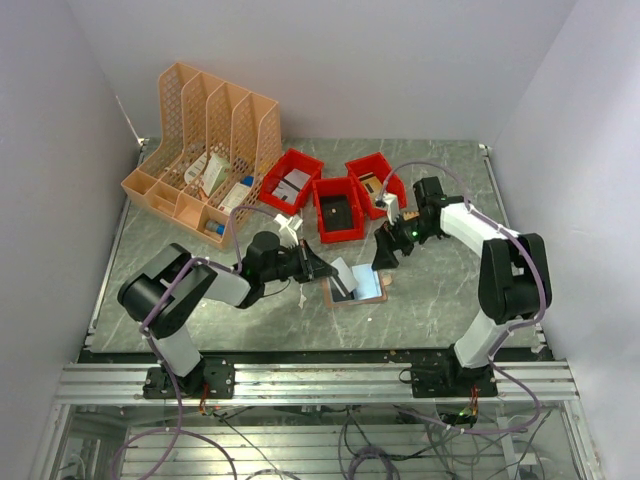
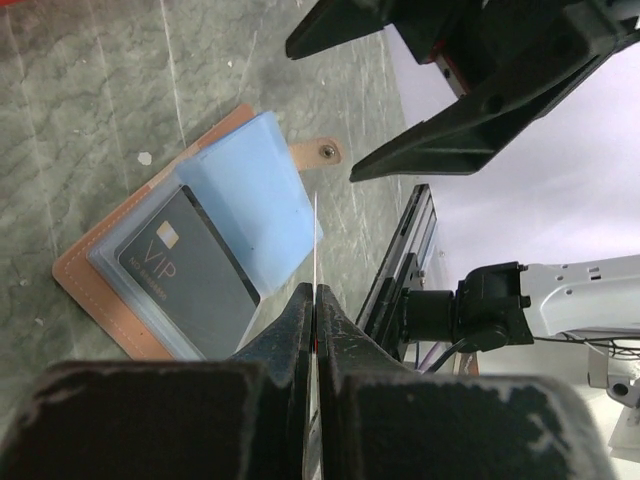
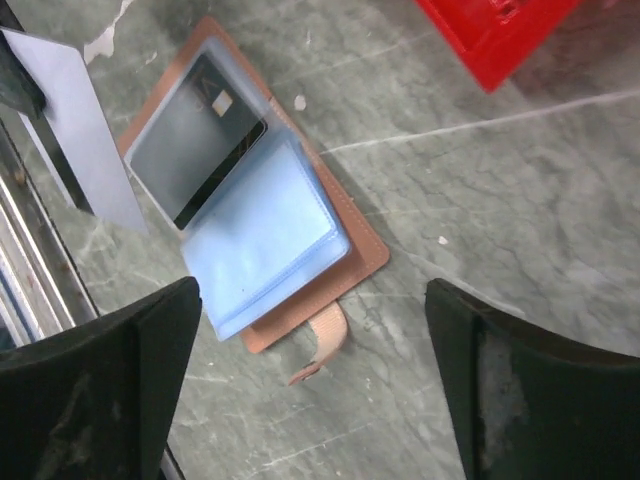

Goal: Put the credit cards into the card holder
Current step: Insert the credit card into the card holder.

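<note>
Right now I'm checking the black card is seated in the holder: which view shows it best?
Left wrist: the black card is close and sharp in the holder, chip and VIP lettering readable. Right wrist shows it greyed behind a glary sleeve. Top view: too small to tell.

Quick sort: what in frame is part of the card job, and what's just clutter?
In the job:
- card holder, lying open on the table
- black card, in one of its sleeves
- pale card, pinched in the left gripper
- right gripper, open above the holder

Lying about:
- orange file rack with its contents
- red bins
</note>
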Robot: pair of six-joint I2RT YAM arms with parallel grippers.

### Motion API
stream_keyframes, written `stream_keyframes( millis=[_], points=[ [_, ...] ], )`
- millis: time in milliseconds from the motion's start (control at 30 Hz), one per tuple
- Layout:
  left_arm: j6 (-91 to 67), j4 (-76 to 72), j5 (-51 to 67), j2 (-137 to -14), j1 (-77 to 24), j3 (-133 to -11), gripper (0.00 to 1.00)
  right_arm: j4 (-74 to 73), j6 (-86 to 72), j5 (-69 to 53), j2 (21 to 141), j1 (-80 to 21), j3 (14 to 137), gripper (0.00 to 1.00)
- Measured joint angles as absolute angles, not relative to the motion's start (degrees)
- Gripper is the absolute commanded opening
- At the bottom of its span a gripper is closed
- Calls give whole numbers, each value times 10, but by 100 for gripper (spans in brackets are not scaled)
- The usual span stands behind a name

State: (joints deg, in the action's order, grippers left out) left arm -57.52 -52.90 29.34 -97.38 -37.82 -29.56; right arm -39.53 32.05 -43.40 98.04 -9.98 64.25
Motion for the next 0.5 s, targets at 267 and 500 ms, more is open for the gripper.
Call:
stream_keyframes(
  millis=[267, 500],
  points=[
    [-568, -512, 301, -974, -375, -297, 7, -402, 303, -406, 1016, -133, 642, 100],
    [-567, -512, 301, -976, -375, -297, 7, -374, 283, -335, 1017, -176, 636, 91]
  ],
)
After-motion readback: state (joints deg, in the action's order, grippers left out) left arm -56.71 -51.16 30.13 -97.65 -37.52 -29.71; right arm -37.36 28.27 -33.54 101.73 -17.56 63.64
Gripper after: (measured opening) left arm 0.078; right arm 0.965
